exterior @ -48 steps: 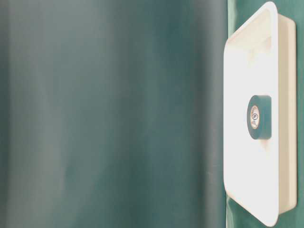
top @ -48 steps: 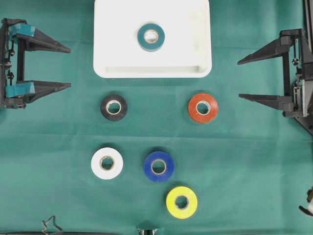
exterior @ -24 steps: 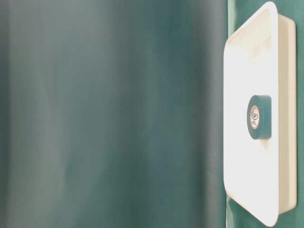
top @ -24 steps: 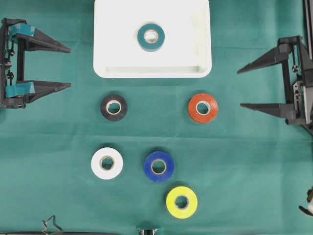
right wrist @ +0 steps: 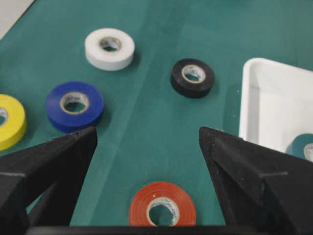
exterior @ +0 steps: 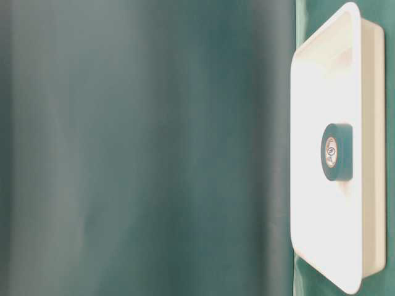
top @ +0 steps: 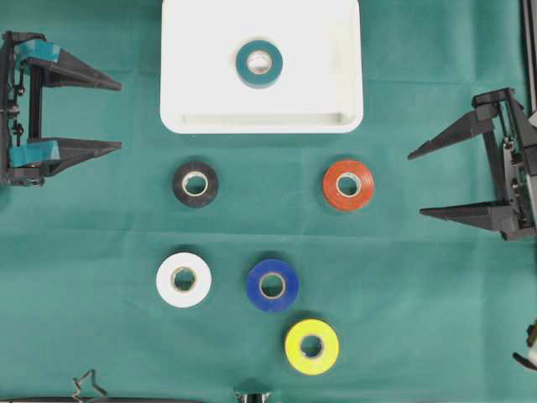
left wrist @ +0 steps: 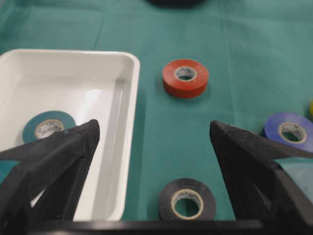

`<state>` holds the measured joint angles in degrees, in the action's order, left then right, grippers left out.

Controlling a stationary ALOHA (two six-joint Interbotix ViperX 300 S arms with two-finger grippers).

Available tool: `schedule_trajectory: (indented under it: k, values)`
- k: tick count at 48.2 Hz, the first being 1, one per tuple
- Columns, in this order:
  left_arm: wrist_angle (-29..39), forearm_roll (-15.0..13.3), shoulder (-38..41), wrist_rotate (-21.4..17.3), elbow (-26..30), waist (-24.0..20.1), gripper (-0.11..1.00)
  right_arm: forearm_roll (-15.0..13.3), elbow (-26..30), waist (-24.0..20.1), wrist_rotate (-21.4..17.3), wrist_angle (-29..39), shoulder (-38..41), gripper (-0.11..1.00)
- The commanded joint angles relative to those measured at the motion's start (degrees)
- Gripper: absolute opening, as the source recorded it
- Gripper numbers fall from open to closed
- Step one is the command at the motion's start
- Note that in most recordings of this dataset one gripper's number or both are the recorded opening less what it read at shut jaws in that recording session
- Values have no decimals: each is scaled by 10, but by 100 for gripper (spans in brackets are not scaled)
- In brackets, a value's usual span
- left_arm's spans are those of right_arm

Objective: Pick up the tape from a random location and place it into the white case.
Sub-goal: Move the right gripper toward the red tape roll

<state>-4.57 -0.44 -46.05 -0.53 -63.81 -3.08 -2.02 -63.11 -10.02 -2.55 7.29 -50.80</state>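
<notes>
A green cloth [top: 101, 218] covers the whole table, matte and faintly creased. On it at the far edge sits the white case [top: 336, 84], a shallow smooth plastic tray with rounded corners and a raised rim, already holding one teal tape roll [top: 258, 64] lying flat near its middle; the table-level view shows little beyond that tray and roll, the rest being a blur of green. The left gripper [top: 116, 114] is parked at the left edge, jaws spread wide and holding nothing; the right gripper [top: 418, 185] at the right edge is likewise wide open and empty, its black tapered fingers pointing toward the centre. Five loose rolls lie flat on the cloth, each a glossy ring with a pale cardboard core: black [top: 195, 183] and red [top: 348, 185] just in front of the tray, white [top: 184, 280] and blue [top: 272, 285] nearer the viewer, yellow [top: 311, 346] nearest. The relation that matters is red roll to right gripper: it lies straight ahead of those open fingers, roughly centred between them in the right wrist view, and it is the closest roll to either arm. Being round, it offers no preferred grip direction, so the likely move is a reach forward and down, then a short carry to the tray just beyond it.
</notes>
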Motion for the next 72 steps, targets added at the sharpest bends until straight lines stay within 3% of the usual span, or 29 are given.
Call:
schedule_trajectory:
  k: [1,24,46,72]
  values:
    - [-5,-1,1,1,9,-1,97,1,6,-1,-1,-5,4,92]
    - [-5,-1,1,2,9,-1,97,1,11,-1,0,-30,24,92]
    - [-7,0,1,2,10,0,97,-1,46,-1,1,-62,101,92]
    - [-6,-1,2,2,10,3,97,-1,47,5,1,-61,104,92]
